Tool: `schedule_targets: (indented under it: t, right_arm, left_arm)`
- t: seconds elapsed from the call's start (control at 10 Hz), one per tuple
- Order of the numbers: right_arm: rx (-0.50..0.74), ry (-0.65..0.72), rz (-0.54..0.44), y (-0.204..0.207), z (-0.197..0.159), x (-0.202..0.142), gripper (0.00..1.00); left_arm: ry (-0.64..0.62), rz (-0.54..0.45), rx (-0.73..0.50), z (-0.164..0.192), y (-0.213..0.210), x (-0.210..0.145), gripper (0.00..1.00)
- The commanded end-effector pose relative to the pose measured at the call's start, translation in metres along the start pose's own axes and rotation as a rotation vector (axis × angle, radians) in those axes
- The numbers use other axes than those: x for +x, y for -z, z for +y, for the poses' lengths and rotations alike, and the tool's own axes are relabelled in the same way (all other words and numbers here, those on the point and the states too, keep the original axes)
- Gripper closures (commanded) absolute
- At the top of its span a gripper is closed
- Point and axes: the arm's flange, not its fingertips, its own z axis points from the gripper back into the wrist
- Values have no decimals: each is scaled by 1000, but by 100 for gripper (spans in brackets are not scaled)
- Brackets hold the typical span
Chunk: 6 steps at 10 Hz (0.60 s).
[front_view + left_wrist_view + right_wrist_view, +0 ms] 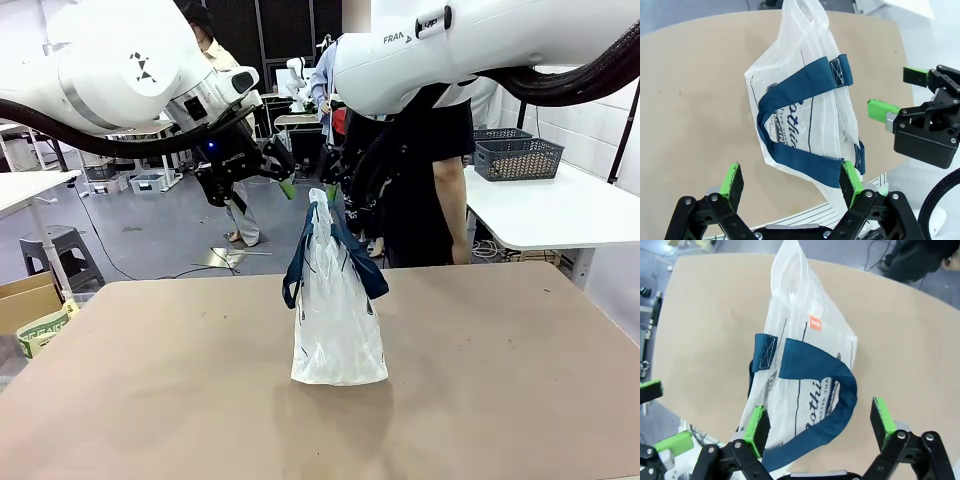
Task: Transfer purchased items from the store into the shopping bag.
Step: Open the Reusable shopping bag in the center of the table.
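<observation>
**Front view.** The shopping bag [338, 310] stands upright near the middle of the brown table [140, 390]. Its navy handles [352, 255] droop over both sides. The left gripper [265, 192] hangs in the air with the bag top just below it and to its inner side. Its jaws are spread wide and hold nothing. The right gripper [338, 190] sits just above and behind the bag top, in front of the dark clothing of a person [430, 170]. Its opening cannot be judged in this view.

**Left wrist view.** The left claw's green fingertips [732, 180] stand far apart. The bag lies beyond them and between them, with one blue strap just ahead of the claw's opening. No fingertip touches the plastic. The right claw is off to the side, clear of the bag, with its two green pads well apart and nothing between them.

**Right wrist view.** The right claw's fingertips [882, 417] are spread wide and hold nothing. The bag lies directly ahead between them, with a strap loop nearest the claw. A small orange label [814, 322] sits farther up the bag's side.
</observation>
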Motion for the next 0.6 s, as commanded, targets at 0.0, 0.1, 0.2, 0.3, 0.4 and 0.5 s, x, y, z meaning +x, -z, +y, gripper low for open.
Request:
schedule_targets:
  t: [0.0, 0.1, 0.2, 0.3, 0.4, 0.5]
  right_arm:
    - [19, 122, 52, 11, -4, -3, 0]
    - [19, 157, 64, 14, 0, 0, 0]
    - [12, 175, 71, 20, 4, 4, 0]
    - [20, 185, 79, 25, 5, 8, 0]
    - [28, 187, 86, 27, 5, 9, 0]
    - [34, 188, 84, 28, 6, 9, 0]
  left_arm:
    - [-42, -25, -8, -5, 2, 1, 0]
    - [-46, -11, -35, -16, 4, 3, 0]
    - [-54, 6, -65, -19, 6, 4, 0]
    - [-58, 2, -79, -18, 11, 1, 0]
    - [-74, 17, -118, -15, 17, 0, 0]
    - [-77, 25, -128, -15, 22, -2, 0]
